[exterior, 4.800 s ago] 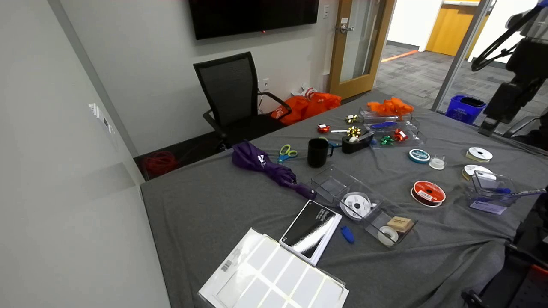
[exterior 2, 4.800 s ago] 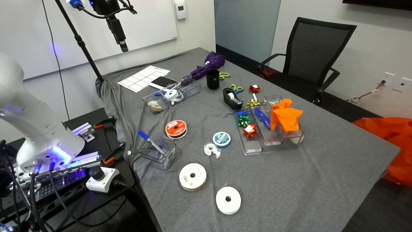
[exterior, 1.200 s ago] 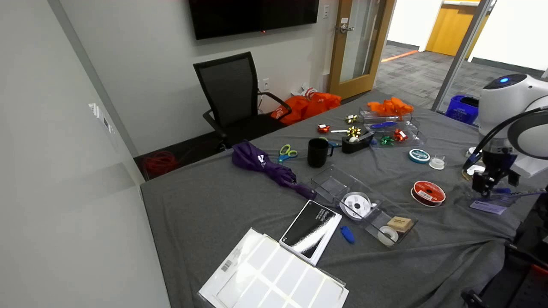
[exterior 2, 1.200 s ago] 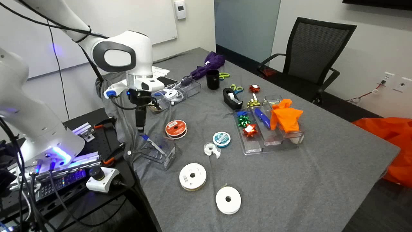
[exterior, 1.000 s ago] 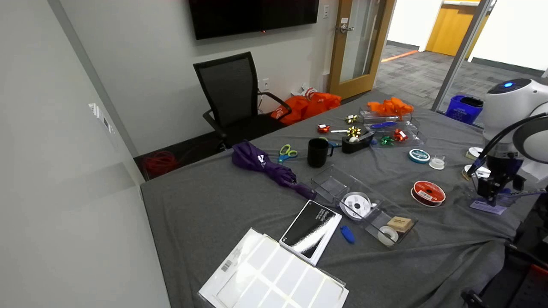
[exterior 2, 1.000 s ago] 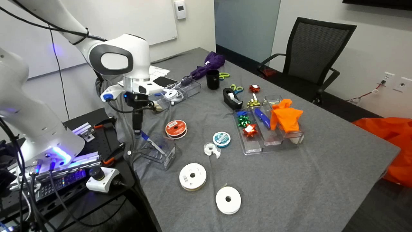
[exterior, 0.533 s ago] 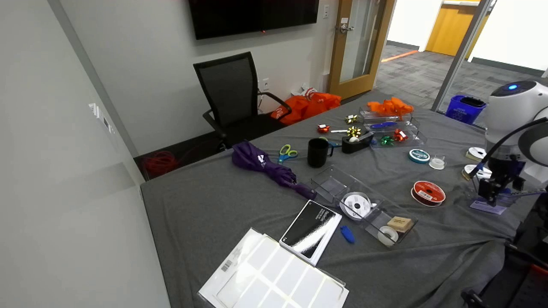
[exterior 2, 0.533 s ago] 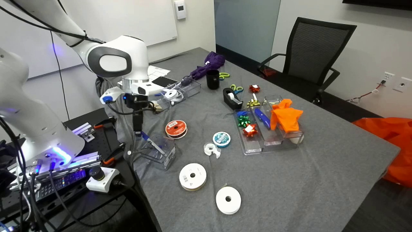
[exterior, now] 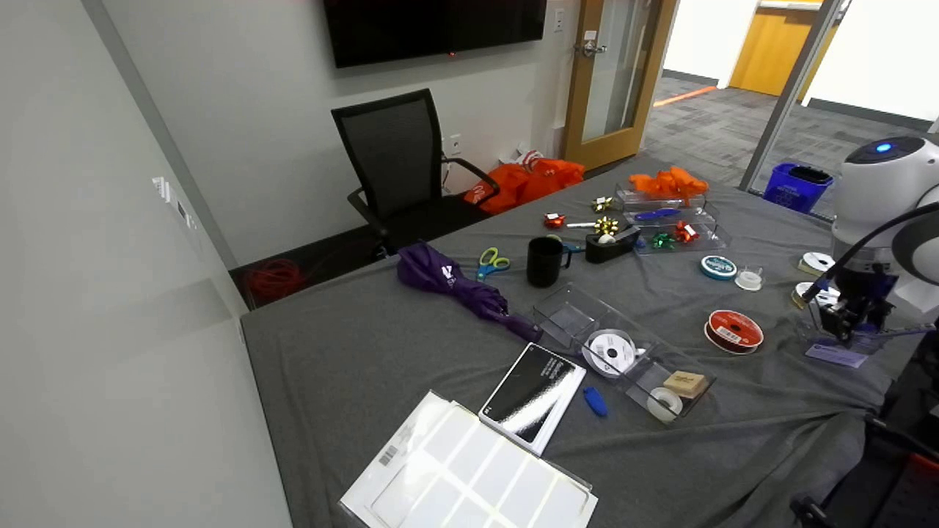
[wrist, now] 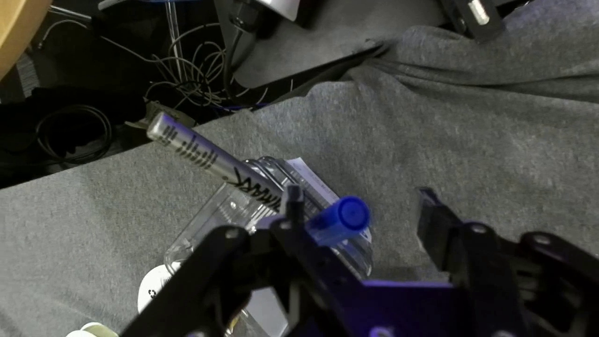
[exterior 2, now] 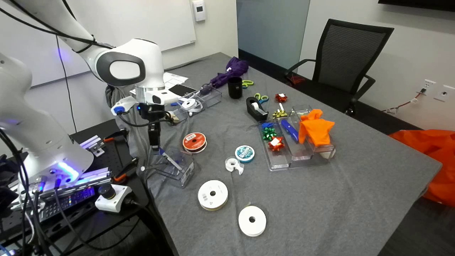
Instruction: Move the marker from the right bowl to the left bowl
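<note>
No bowls show; clear plastic containers stand on the cloth. A marker with a blue cap (wrist: 344,217) and white body (exterior 2: 173,163) leans in a small clear box (exterior 2: 188,174), cap end up. A second, silver marker (wrist: 210,159) lies across the same box and sticks out over its side; it also shows in an exterior view (exterior: 906,331). My gripper (wrist: 360,199) is open just above the box. The blue cap is between its fingers, close to the left finger (wrist: 294,201) and apart from the right finger (wrist: 433,220).
A long clear tray (exterior: 568,293) holds a ribbon spool, tape and a tan block. A red spool (exterior 2: 194,142), white spools (exterior 2: 212,195), a tape roll (exterior 2: 234,164) and a teal tin (exterior 2: 245,153) lie near the box. A black mug (exterior: 543,262) stands farther off.
The arm has swung over to the small box and come down at the blue cap. In the last half second the fingers look slightly closer together or turned. Markers and containers have not moved.
</note>
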